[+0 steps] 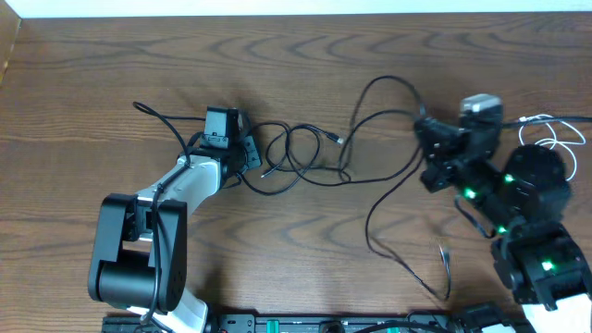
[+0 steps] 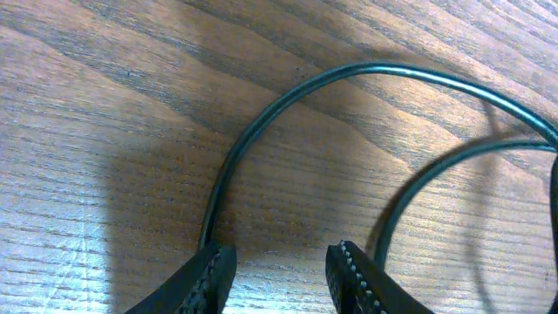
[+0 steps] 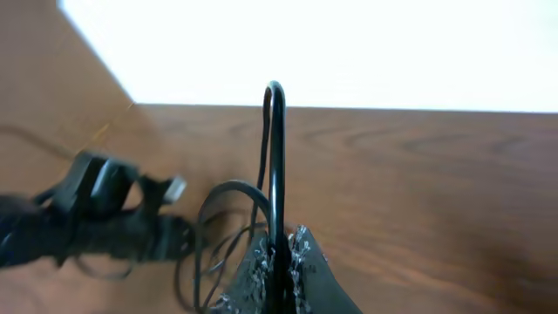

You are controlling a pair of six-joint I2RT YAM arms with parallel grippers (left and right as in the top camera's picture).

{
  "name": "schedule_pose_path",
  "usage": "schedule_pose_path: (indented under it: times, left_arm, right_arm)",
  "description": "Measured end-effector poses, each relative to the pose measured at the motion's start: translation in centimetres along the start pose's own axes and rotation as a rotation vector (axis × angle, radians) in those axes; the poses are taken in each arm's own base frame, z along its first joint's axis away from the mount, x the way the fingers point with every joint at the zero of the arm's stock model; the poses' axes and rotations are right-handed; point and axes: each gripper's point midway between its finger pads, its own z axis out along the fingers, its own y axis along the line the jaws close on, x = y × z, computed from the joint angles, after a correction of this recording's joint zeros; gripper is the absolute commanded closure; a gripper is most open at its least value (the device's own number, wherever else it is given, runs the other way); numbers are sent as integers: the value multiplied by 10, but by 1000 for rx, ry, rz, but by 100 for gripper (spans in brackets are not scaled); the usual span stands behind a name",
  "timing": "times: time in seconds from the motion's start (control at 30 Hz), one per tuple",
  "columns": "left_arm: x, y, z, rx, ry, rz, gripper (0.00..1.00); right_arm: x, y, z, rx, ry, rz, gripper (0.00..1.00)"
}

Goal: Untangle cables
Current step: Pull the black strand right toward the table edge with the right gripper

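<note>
Overhead: black cables (image 1: pixel 301 157) lie in loose, overlapping loops mid-tabletop (image 1: pixel 139 55). A white cable (image 1: pixel 560 134) is coiled at the right edge. The left pincer (image 1: pixel 250 155) sits at the loops' left end, the right pincer (image 1: pixel 425 129) on a strand farther right.

Left wrist: jaws parted, bare wood between. One strand curves down to a fingertip (image 2: pixel 214 270); contact unclear.

Right wrist: jaws clenched on a black cable (image 3: pixel 275 157) arching upright above them.
</note>
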Motion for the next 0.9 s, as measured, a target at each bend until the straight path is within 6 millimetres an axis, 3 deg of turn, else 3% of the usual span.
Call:
schedule_pose_path:
  times: [0.43, 0.57, 0.9]
  left_arm:
    - [0, 0, 0, -2, -1, -1, 59]
    - [0, 0, 0, -2, -2, -1, 59]
    - [0, 0, 0, -3, -2, -1, 59]
  right_arm:
    - [-23, -89, -28, 315, -127, 210, 99]
    - [2, -101, -30, 374, -36, 266, 99]
    - [93, -131, -12, 500, 327, 405, 95]
